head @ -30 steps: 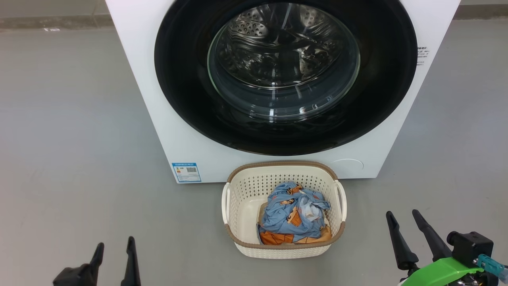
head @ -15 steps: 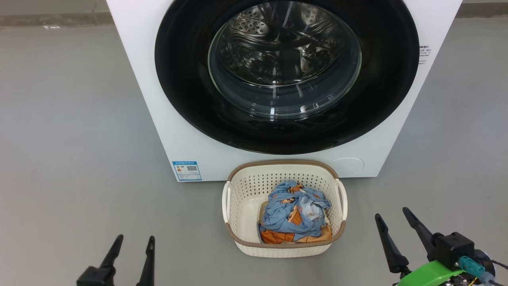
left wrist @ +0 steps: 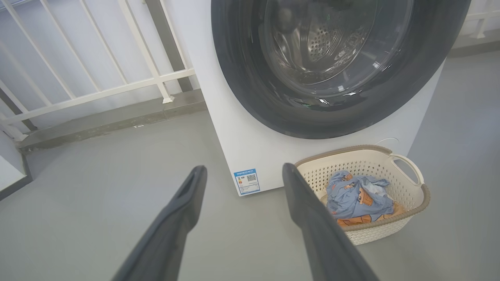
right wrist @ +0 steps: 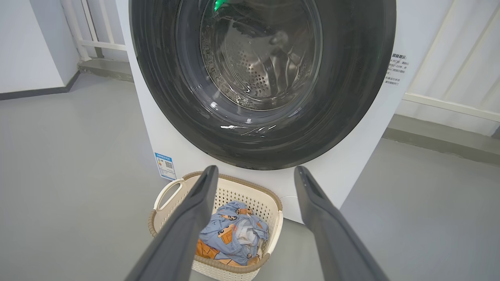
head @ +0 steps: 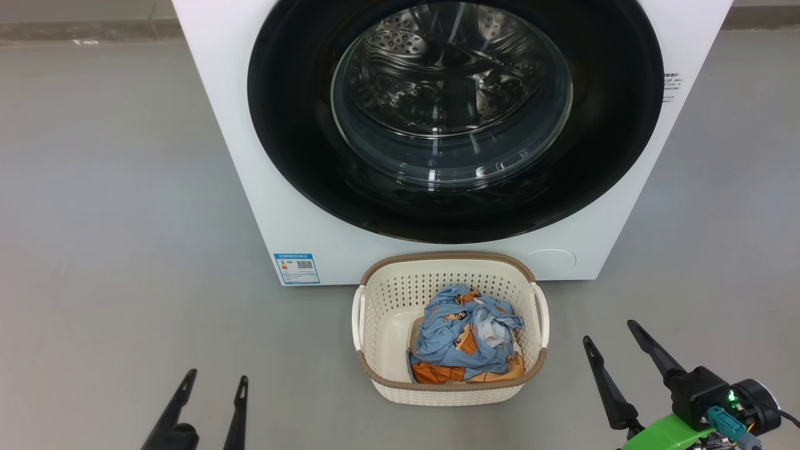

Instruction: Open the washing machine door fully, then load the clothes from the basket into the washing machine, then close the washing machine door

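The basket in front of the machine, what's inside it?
The basket holds the clothes, a crumpled light blue bundle with orange prints and an orange part at the near edge, heaped toward the robot's right. Anything beneath the bundle is covered.

Even, soft light covers the floor [head: 94,250], shadows faint. White glints streak the washing machine door [head: 455,112]. Wrist views stretch toward their edges.

The left tool [head: 217,375] has two long, slim, matte black fingers [left wrist: 172,222] tapering to narrow tips, and the right tool [head: 609,331] is built the same. Behind the right one sits a bright green bracket [head: 665,432] and a boxy black housing [head: 697,389] with a small green light [head: 730,395] and a teal plug [head: 725,420].
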Controlling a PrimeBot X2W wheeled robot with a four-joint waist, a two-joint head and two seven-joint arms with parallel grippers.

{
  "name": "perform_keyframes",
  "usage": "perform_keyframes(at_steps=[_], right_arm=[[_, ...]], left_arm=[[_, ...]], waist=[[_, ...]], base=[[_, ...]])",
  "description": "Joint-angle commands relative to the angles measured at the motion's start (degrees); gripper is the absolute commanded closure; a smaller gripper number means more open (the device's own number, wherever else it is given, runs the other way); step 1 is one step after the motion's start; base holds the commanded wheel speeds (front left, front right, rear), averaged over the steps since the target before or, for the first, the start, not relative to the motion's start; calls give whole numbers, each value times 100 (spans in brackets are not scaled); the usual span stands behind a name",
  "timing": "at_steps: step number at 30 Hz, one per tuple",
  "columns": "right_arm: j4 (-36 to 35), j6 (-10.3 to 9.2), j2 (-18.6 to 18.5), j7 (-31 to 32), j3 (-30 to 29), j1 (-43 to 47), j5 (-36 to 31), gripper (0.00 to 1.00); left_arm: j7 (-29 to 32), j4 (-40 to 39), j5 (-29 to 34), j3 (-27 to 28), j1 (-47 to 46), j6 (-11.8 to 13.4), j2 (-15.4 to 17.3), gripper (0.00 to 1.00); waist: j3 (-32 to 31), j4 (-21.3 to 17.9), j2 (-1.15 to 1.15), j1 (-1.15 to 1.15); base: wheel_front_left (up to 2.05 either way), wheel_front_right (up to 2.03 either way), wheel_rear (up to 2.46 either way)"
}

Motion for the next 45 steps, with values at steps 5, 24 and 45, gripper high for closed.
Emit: perform_keyframes(at_steps=[5, 24, 45], right_arm=[[-151, -6, -94, -71, 105, -117, -31, 0], [-146, -6, -69, -71, -143, -63, -32, 0], [-114, -6, -22, -71, -136, -48, -8, 0]], left_arm=[[-52, -81, -27, 341, -78, 0, 51, 0], [-52, -1, -6, 721, -48, -110, -87, 0], [-52, -104, 33, 853, -67, -224, -203, 0]], waist=[[1, 1, 0, 0], [24, -44, 0, 0], [69, -105, 0, 0]], base=[[0, 0, 0], [0, 0, 0], [75, 75, -151]])
